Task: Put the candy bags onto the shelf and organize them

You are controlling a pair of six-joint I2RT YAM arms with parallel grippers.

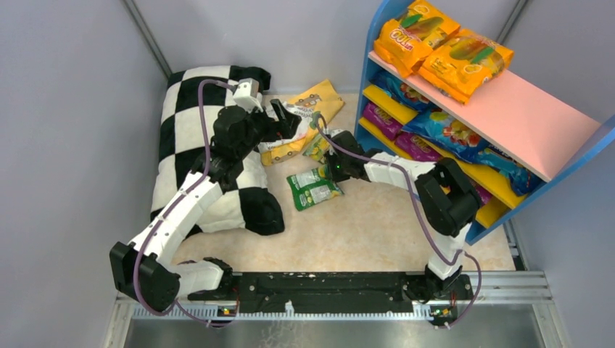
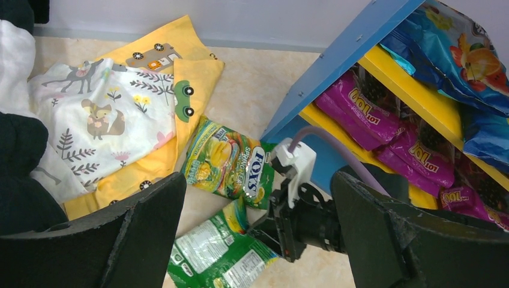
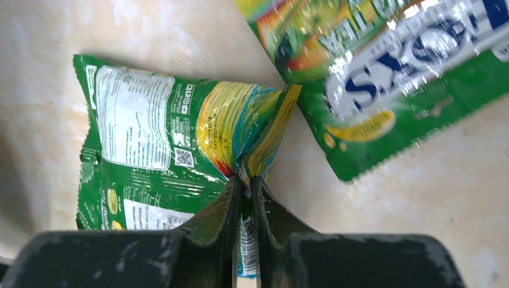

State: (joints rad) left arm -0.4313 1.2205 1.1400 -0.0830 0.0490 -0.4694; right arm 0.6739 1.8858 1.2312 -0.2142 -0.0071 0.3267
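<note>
A green candy bag (image 1: 313, 188) (image 3: 150, 138) lies back-side up on the beige floor. My right gripper (image 1: 335, 172) (image 3: 245, 183) is shut on its puckered right edge. A second green candy bag (image 1: 318, 145) (image 2: 231, 165) (image 3: 390, 72) lies just beyond it, face up. My left gripper (image 1: 286, 122) (image 2: 258, 240) hovers open above the patterned cloth and holds nothing. The shelf (image 1: 533, 119) stands at the right, with two orange bags (image 1: 417, 32) on its pink top. Blue bags (image 1: 442, 130) and purple bags (image 1: 381, 119) lie on its yellow boards.
A black-and-white checkered pillow (image 1: 196, 138) fills the left side under my left arm. A yellow and white printed cloth (image 1: 312, 101) (image 2: 120, 114) lies by the back wall. Grey walls close in left and behind. The shelf's blue post (image 2: 336, 66) stands near the bags.
</note>
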